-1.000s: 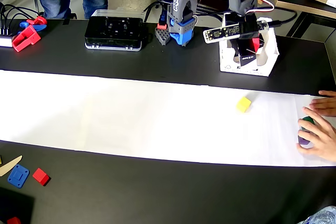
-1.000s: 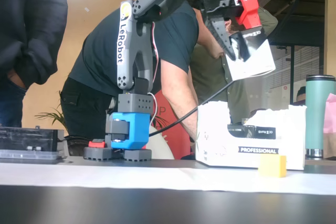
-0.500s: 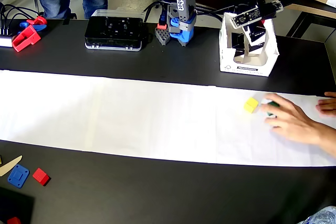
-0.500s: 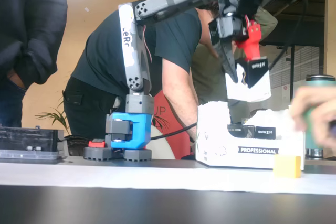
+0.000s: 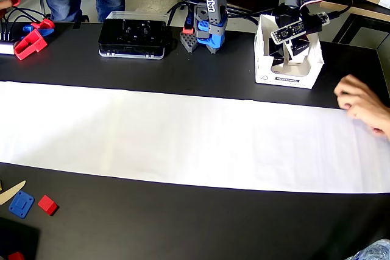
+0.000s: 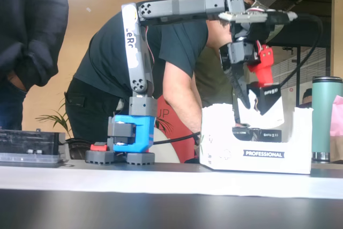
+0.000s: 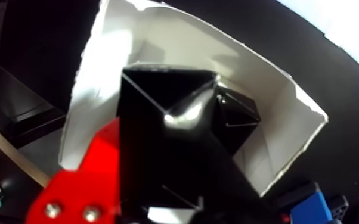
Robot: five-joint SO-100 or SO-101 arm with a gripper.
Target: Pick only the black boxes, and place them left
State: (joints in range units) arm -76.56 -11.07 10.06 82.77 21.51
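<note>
My gripper (image 6: 252, 105) hangs over the white open-topped bin (image 6: 225, 148), shut on a glossy black box (image 6: 268, 99) that tilts between the red finger (image 6: 262, 68) and the black finger. In the wrist view that held box (image 7: 164, 119) fills the middle, with the bin's wall (image 7: 277, 101) around it. A second black box (image 7: 237, 114) lies inside the bin, seen low in the fixed view as well (image 6: 260, 134). From overhead, the gripper (image 5: 289, 53) sits above the bin (image 5: 268, 72) at the table's back right.
A wide white paper strip (image 5: 183, 138) crosses the table. A person's hand (image 5: 361, 98) rests at its right end. A flat black case (image 5: 132, 36) and red and blue parts (image 5: 30, 41) lie at the back left. More small parts (image 5: 30, 204) sit front left.
The person's hand reached to the yellow and green cubes on the paper, then drew back right; both cubes are gone from view. The gripper stayed over the bin, shifting slightly.
</note>
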